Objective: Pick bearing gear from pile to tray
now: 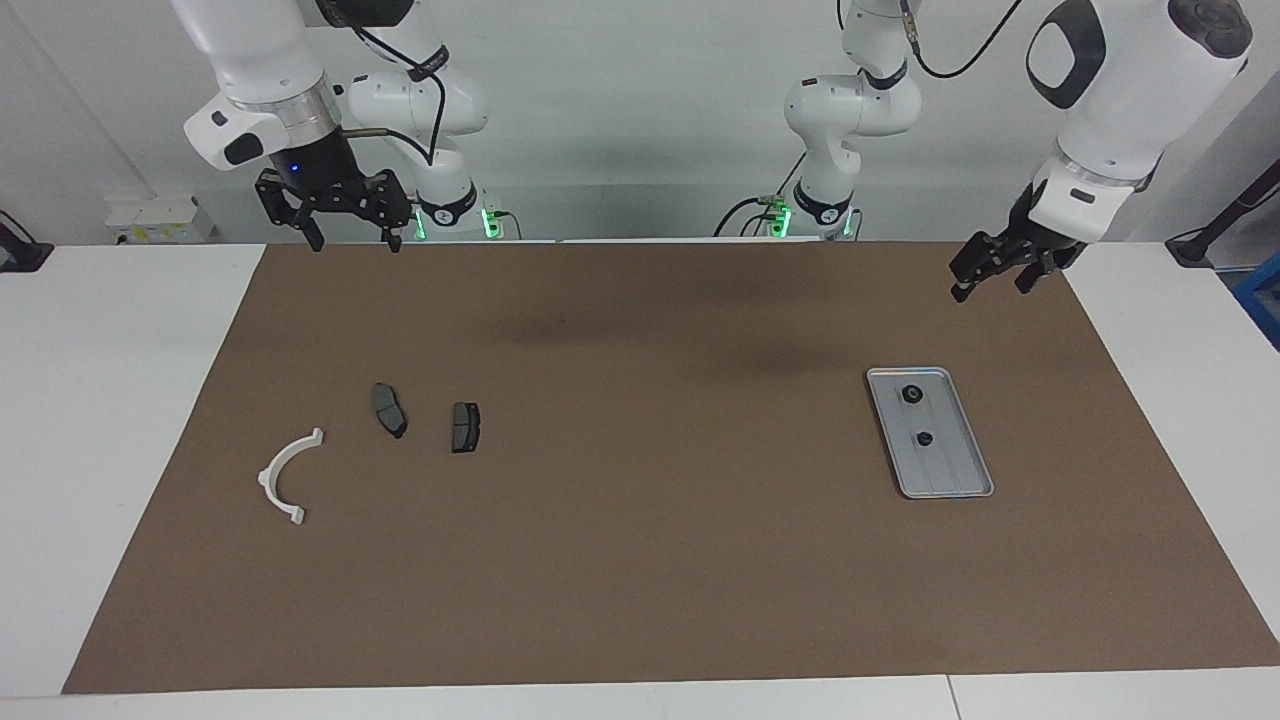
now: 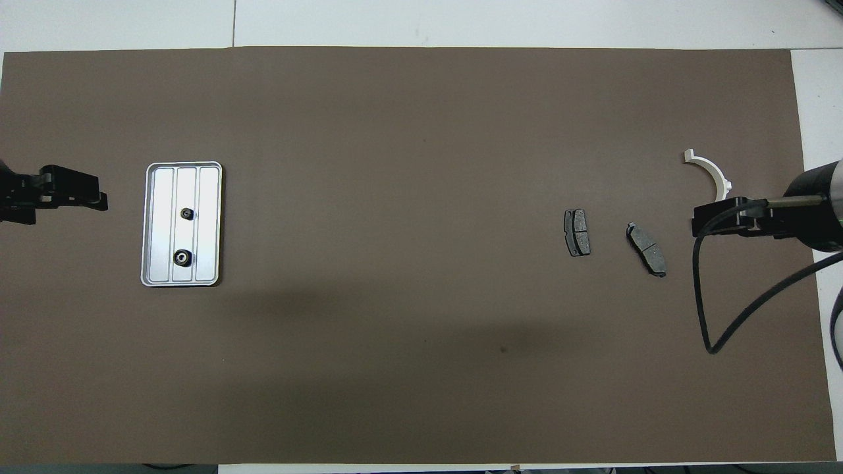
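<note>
Bearing gears in the tray, both hands raised and holding nothing

Right arm first, at the facing view's left: it comes down from above, its wrist turned straight down, and the right hand (image 1: 352, 238) hangs over the brown mat (image 1: 640, 560) close to that mat's edge at the right arm's end. Its two fingers (image 1: 314, 232) stand wide apart with only air between them.

Below it on the mat lies what remains of the pile. White curved bracket (image 1: 288, 474) sits closest to the mat's edge at the right arm's end and farthest from the robots of the group. One dark brake pad (image 1: 389, 409) lies nearer to the robots beside it, and a second brake pad (image 1: 465, 427) lies just beside that one, toward the mat's middle. None of the three touch.

The middle of the mat carries only shadows.

Toward the left arm's end, the tray (image 1: 955, 470) lies flat, its long side running roughly away from the robots. Two small black bearing gears rest inside it, apart from each other: one bearing gear (image 1: 912, 395) near the tray's end closest to the robots, the other gear (image 1: 925, 438) about at its centre.

The left arm bends in from above and slants downward, and the left hand (image 1: 990, 278) hangs over the mat near its edge at that end, well clear of the tray. Its fingers point down and stand wide apart.
</note>
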`<move>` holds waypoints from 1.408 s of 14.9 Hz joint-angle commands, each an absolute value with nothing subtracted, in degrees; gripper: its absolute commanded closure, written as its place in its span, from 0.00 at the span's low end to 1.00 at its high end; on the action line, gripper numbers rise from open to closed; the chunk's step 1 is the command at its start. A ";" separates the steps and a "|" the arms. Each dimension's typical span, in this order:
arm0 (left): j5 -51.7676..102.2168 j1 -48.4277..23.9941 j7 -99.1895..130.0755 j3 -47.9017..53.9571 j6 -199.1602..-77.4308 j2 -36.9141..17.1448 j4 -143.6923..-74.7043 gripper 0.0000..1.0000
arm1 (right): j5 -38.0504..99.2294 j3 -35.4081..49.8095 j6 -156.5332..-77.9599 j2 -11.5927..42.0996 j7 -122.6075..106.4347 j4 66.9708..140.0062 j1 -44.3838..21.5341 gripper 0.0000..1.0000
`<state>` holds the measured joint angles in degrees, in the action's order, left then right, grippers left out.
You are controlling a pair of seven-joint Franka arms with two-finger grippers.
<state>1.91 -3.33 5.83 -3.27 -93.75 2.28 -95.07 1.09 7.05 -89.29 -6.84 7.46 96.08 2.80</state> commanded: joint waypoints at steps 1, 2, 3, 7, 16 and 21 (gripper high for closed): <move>0.53 -2.29 4.48 -3.08 -95.97 4.57 -97.21 0.00 | 1.41 7.12 -89.74 -7.65 7.65 96.77 2.81 0.00; 0.53 -1.68 4.48 -3.08 -96.67 4.57 -97.21 0.00 | 1.41 7.12 -89.74 -7.65 7.65 96.77 2.73 0.00; 0.44 -1.32 4.66 -3.08 -97.38 4.48 -97.21 0.00 | 1.41 7.12 -89.74 -7.65 7.65 96.77 2.72 0.00; -2.02 -0.35 6.16 -2.46 -97.47 4.31 -96.15 0.00 | 1.49 7.12 -89.74 -7.65 7.65 96.77 2.72 0.00; -2.02 2.11 6.15 2.99 -95.71 3.69 -96.68 0.00 | 1.58 7.12 -89.74 -7.65 7.65 96.77 2.64 0.00; -1.85 1.93 6.06 2.64 -95.98 3.95 -97.12 0.00 | 1.58 7.12 -89.74 -7.65 7.65 96.77 2.64 0.00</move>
